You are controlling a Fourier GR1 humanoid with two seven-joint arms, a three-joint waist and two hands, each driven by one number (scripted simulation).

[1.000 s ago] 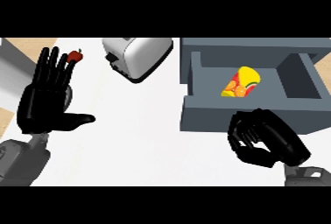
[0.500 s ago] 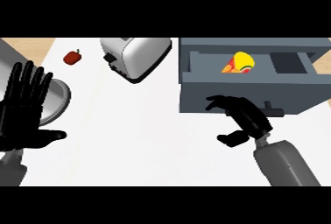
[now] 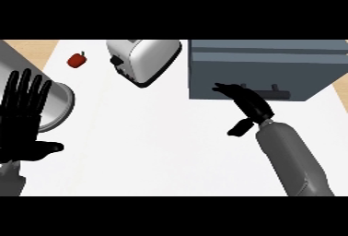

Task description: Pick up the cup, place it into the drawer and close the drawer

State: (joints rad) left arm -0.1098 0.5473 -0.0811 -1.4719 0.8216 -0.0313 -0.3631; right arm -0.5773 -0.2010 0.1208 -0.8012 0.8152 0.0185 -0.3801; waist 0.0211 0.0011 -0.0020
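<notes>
Resting on the white desk (image 3: 156, 138), grey drawer (image 3: 262, 69) looks shut; cup not visible. My right hand (image 3: 248, 103), fingers straight, touches drawer front near handle. Left hand (image 3: 24, 115) spread, at left edge. Toaster (image 3: 142, 60) beside drawer.

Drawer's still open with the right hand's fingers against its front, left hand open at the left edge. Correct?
Not quite. The head view shows the drawer closed: its front sits flush and nothing of the inside shows. The rest holds: the right hand has its fingers against the drawer front by the handle, and the left hand rests open at the left edge.
</notes>
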